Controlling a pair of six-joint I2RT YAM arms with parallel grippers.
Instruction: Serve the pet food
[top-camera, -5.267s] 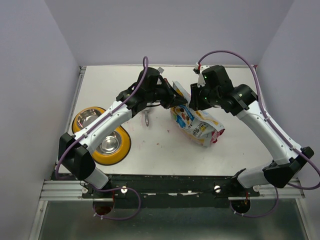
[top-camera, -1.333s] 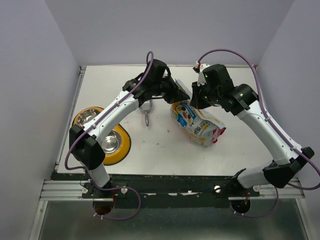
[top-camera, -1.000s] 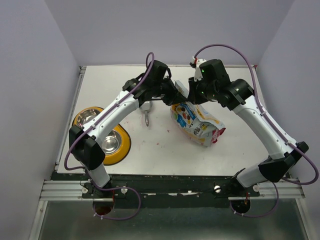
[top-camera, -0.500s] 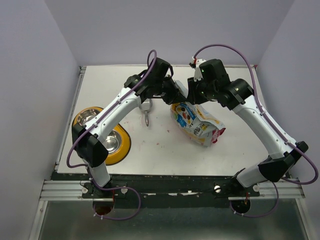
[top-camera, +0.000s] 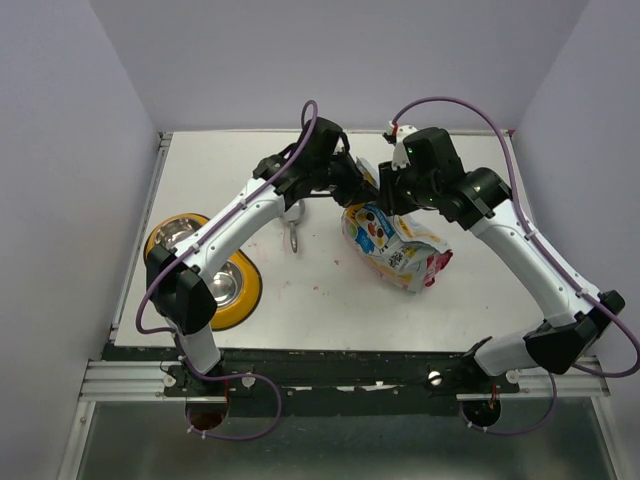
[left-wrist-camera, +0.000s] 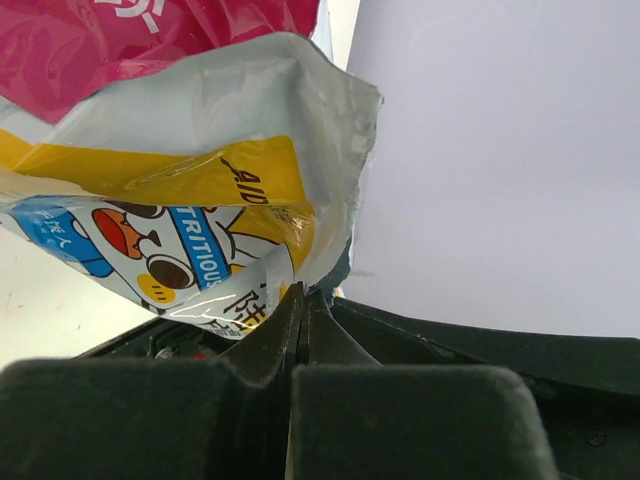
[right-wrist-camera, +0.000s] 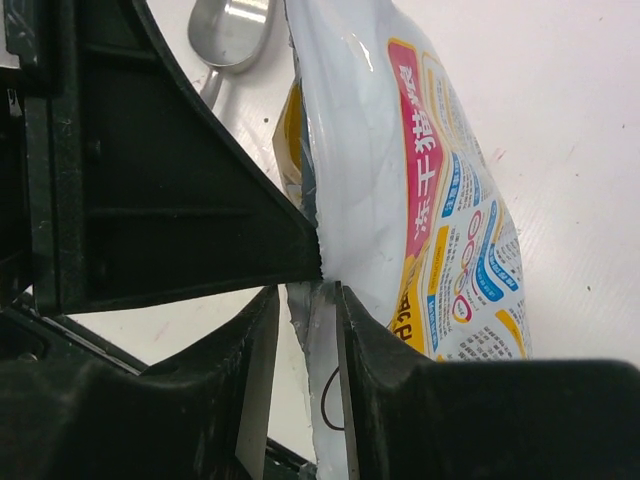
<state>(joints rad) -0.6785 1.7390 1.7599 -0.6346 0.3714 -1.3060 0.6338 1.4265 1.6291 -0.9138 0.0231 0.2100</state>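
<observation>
My left jaws were clenched on the bag of pet food (top-camera: 395, 245), pinching the thin edge of its opened top. In the left wrist view the yellow and white printed film and its red band rose straight out of the pinch. My right jaws stood a little apart with the same top edge of the bag between them; I cannot tell whether they pressed on it or only flanked it. My left arm (top-camera: 250, 205) reached in from the near left corner and my right arm (top-camera: 520, 235) from the near right corner, and the two came together over the far half of the table (top-camera: 330, 300), near its middle. The bag's lower end lay on the table right of the middle, pointing toward the near right corner, with its top raised toward the far edge. A metal scoop (top-camera: 293, 228) lay just left of the bag, apart from it. A yellow feeder (top-camera: 230, 318) with two steel bowls sat by the left edge, well apart from the bag.
</observation>
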